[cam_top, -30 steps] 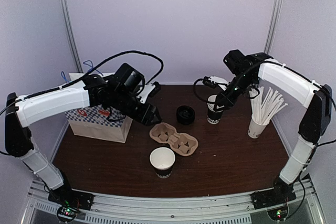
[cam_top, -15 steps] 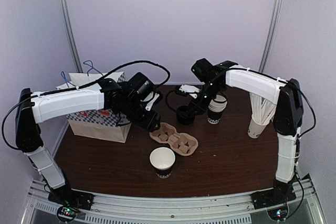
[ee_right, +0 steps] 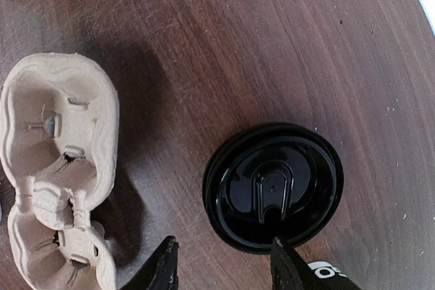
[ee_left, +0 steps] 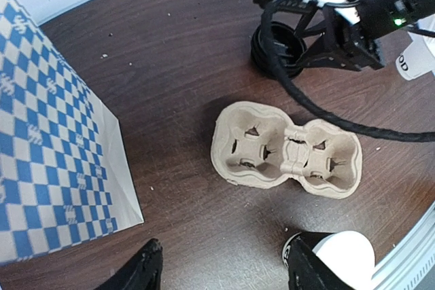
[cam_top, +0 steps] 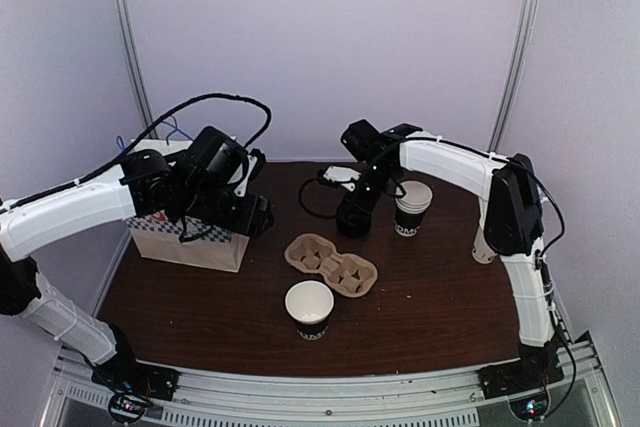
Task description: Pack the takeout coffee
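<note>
At the left a blue-checked paper bag [ee_left: 47,134] is standing. The left gripper [ee_left: 221,273] is hovering just right of it, fingers spread and grasping nothing. A two-cup pulp carrier [ee_left: 289,151] is lying mid-table. Nearer, the black cup [cam_top: 309,309] is standing upright and lidless. Beyond the carrier, the black lid [ee_right: 272,185] is lying flat on the table. The right gripper [ee_right: 221,266] is hanging over it, fingers parted, clasping nothing. Just right, a stack of cups [cam_top: 412,209] is standing.

Lid [ee_right: 272,188] glossy black plastic; tray [ee_left: 289,151] matt pulp; table [ee_right: 204,32] dark woodgrain.
</note>
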Robot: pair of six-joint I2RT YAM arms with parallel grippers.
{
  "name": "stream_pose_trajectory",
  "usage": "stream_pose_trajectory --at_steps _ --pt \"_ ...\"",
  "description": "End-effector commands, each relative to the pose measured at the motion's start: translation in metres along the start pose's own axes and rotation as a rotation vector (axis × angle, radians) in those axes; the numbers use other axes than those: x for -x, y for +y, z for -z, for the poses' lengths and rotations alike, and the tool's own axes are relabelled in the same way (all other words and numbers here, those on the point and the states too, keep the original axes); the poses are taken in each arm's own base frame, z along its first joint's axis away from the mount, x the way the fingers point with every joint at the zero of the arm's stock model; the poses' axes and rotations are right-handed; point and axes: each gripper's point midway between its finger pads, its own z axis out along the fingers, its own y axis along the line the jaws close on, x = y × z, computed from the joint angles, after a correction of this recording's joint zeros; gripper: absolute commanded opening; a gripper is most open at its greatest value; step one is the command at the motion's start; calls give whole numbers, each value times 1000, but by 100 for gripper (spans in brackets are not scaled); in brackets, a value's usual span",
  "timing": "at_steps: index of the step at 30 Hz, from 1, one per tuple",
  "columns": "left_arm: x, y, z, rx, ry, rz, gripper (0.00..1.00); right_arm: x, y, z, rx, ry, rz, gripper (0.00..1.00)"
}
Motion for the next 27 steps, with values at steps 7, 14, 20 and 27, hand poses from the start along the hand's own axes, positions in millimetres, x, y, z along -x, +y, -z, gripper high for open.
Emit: stream_pose_trajectory --at_steps 7,14,20,27 --pt "9 7 10 6 -79 33 64 0 2 -21 16 33 0 46" --pt "7 6 10 1 -73 32 65 -2 2 -33 20 48 0 42" --pt "5 7 9 2 -70 30 64 -2 2 -38 27 55 2 32" --pt "3 7 6 4 -59 26 65 -3 5 -40 44 58 7 23"
